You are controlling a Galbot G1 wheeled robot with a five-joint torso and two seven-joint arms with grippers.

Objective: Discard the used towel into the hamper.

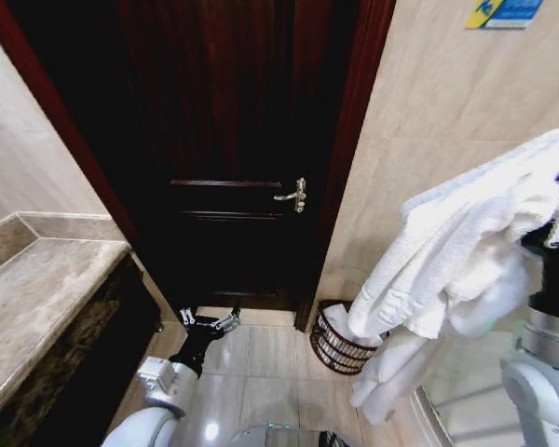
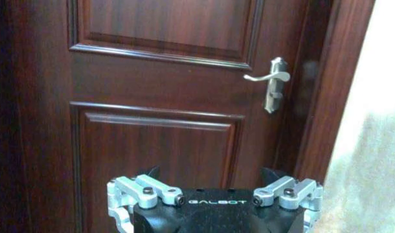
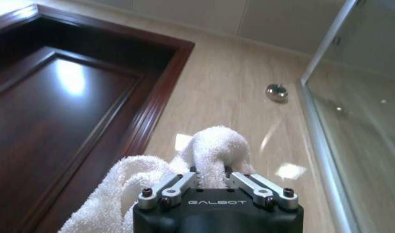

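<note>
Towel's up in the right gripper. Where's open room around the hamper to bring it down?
Bare floor tile lies between the left gripper and the hamper. The hamper's right side is crowded: the towel, held by the right gripper, hangs against its rim, with the wall close behind.

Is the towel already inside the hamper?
No: the right gripper holds the towel up high beside the wall, its lower end hanging next to the hamper on the floor, not dropped into it.
</note>
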